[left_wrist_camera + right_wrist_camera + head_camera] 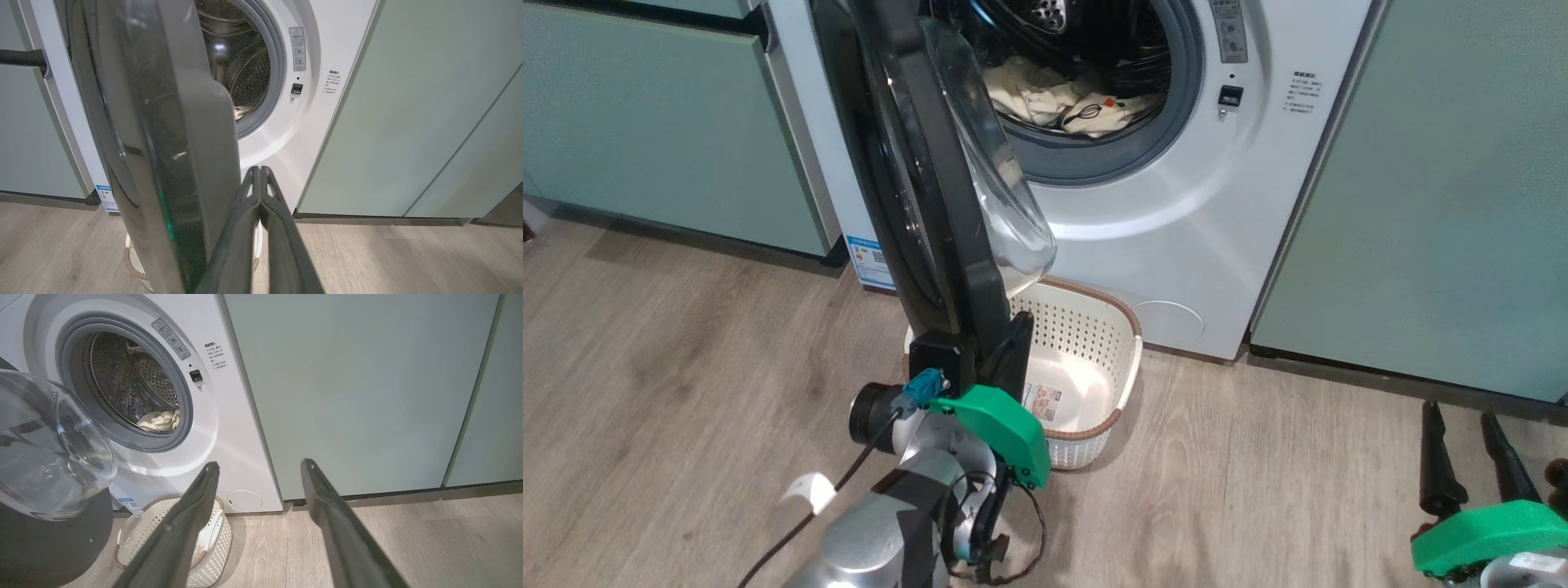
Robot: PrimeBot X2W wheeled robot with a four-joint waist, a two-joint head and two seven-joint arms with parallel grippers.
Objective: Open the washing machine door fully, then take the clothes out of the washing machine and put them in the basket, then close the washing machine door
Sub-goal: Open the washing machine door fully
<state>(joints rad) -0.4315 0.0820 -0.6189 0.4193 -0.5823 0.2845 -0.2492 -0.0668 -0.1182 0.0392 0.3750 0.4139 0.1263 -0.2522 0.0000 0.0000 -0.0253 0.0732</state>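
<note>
Noting left tool (260, 170), pressed together, at the inner edge of the half-open door (947, 204); right tool (259, 467) spread. Clothes (1045, 98) lie in the drum (135, 388). We fear the tool slipping, letting the door swing shut.

basket (1086, 327): left side hidden behind washing machine door (947, 204); door top cut off | label text (1305, 90): too small

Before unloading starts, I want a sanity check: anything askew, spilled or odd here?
Nothing spilled or damaged. One oddity: the basket sits directly below the open door, whose glass bulge overhangs its rim. Clothes lie in the drum.
</note>
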